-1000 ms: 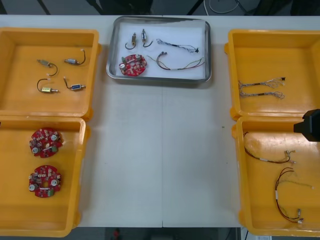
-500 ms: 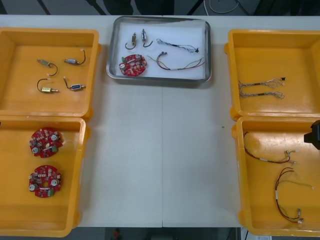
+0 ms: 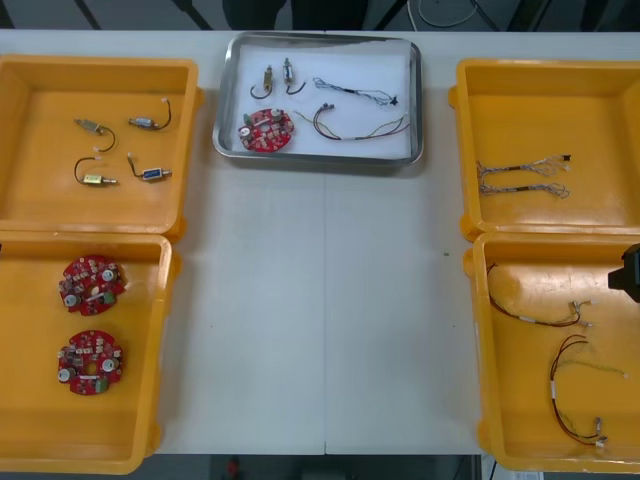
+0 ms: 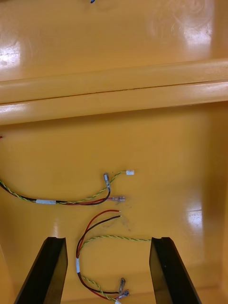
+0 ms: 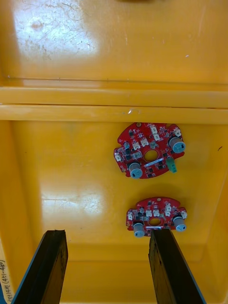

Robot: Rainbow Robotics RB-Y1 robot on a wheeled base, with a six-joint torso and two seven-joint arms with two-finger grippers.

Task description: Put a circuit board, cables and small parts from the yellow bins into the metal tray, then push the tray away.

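two empty tools gape wide: left tool [image 5: 107, 240], right tool [image 4: 108, 244].

- Front: table [image 3: 320, 340] viewed steeply from above.
- Right wrist: red and yellow cables [image 4: 78, 264] [image 3: 553, 395] viewed close, shared with front.
- Left wrist: circuit boards [image 5: 142, 142] [image 3: 92, 285] viewed close, likewise shared.

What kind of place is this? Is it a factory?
Probably a workbench for putting electronics together: yellow bins hold sorted red circuit boards, cables and small metal parts, with a metal tray between them collecting one set.
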